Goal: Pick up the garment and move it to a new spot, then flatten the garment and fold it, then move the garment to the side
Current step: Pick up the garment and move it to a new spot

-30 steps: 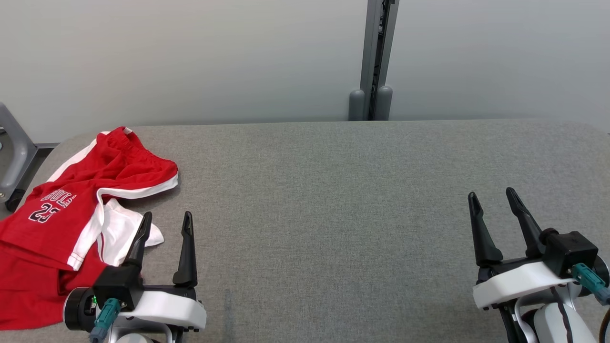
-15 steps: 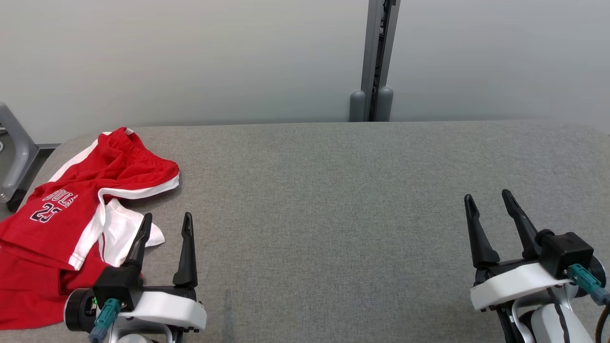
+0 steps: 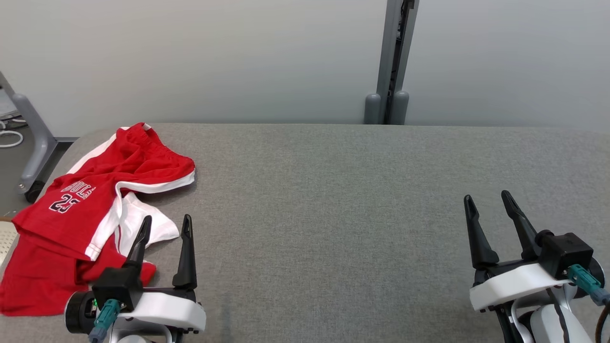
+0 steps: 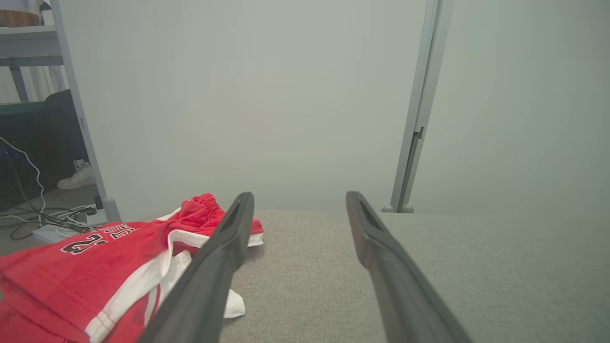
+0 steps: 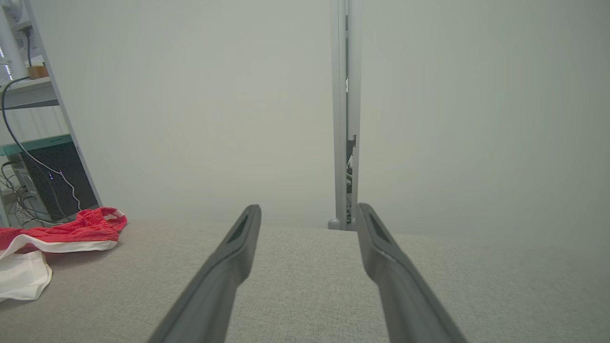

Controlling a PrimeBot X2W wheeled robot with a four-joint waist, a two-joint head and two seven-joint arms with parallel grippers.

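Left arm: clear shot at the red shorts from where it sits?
Probably yes. The left hand is open and empty, and the shorts lie crumpled on the table right beside it, to its left. Nothing stands between them.

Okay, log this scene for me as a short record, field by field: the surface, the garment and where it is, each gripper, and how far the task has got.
surface: grey fabric-covered table
item: garment, red shorts with white trim and a number print
item state: crumpled, not folded
item position: left end of the table
left gripper: jaws open, holding nothing, at the garment's near right edge
right gripper: jaws open, holding nothing, over bare table at the far right
task progress: garment not yet picked up
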